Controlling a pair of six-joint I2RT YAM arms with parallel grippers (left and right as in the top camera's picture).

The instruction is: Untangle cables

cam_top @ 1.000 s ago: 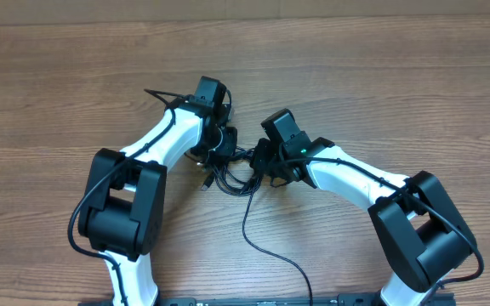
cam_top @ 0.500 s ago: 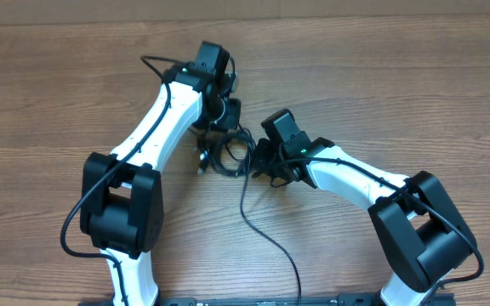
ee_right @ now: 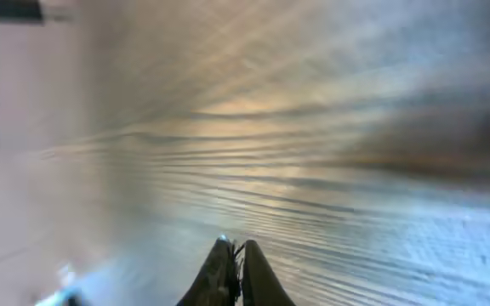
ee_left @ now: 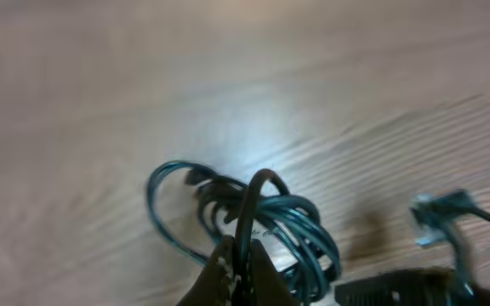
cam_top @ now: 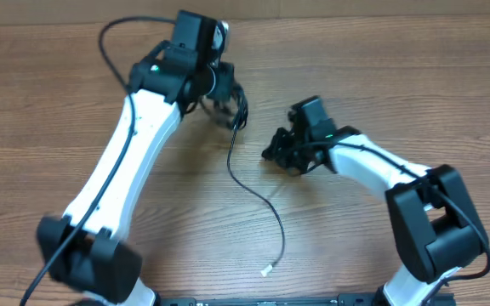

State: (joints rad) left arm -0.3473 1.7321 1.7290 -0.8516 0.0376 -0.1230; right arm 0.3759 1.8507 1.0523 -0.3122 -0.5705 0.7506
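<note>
One loose strand (cam_top: 262, 197) ends nearest you in a pale plug tip (cam_top: 268, 271) lying on the tabletop (cam_top: 398, 85), then curves away toward the tangle. Beyond it, your right gripper (ee_right: 232, 249) has its fingers pressed together on nothing, near that strand but clear of it. Farthest out, your left gripper (ee_left: 241, 252) pinches one loop of the cables (ee_left: 292, 229), a small coiled knot high over the wood. Judge them light, limp and slick: take the free strand close to the knot, not at the plug, so the loops can slide out without cinching tighter.
</note>
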